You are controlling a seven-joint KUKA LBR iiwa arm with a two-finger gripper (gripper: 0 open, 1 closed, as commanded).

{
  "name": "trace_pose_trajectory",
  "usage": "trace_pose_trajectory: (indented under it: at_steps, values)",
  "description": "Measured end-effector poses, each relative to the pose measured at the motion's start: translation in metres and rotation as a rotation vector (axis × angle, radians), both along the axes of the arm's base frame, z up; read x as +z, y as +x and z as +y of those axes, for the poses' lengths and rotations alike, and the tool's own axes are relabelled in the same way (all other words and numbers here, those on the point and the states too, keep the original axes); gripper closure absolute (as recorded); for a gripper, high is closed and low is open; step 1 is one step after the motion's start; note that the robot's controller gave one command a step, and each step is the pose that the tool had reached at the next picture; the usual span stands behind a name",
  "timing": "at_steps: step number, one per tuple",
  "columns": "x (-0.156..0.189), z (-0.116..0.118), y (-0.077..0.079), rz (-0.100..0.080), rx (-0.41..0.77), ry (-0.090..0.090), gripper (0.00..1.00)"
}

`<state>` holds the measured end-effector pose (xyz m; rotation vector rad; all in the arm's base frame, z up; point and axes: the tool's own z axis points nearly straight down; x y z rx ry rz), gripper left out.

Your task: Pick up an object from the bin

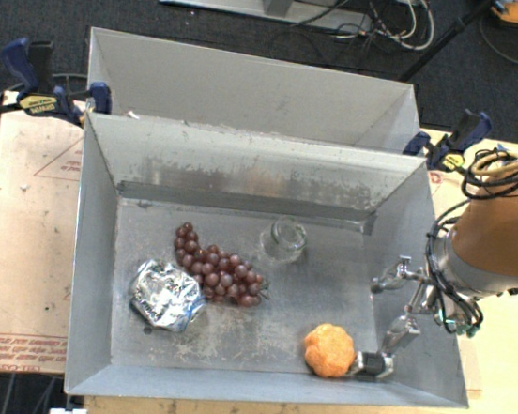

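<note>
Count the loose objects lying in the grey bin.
4: a purple grape bunch mid-left, a crumpled foil ball front left, a clear cup near the back, an orange lumpy ball front right.

Four loose things lie in one grey metal bin (95, 227), each of a different kind.

There is one bunch of dark red grapes (222, 272). It counts as a single cluster, because its berries sit too tightly packed and overlapped for an exact tally, though there are clearly well over a dozen.

There is one crumpled ball of silver foil (167, 296).

There is one small clear cup (285, 238), see-through and standing alone.

There is one lumpy orange ball (329, 350).

No kind appears twice, so the count is one bunch, one foil ball, one cup and one orange ball.
</note>
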<state>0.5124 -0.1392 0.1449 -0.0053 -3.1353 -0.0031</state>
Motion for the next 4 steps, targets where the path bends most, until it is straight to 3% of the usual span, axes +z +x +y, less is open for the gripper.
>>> trace_pose_trajectory:
  at_steps: [1,2,3,4]
  values:
    - [0.004,0.0,0.002,-0.007,0.004,-0.001,0.0]
    - [-0.04,0.034,-0.012,-0.014,0.168,-0.005,0.0]
    - [-0.04,0.035,-0.012,-0.015,0.203,-0.009,0.0]
    - [-0.043,0.072,-0.013,-0.015,0.219,-0.003,0.0]
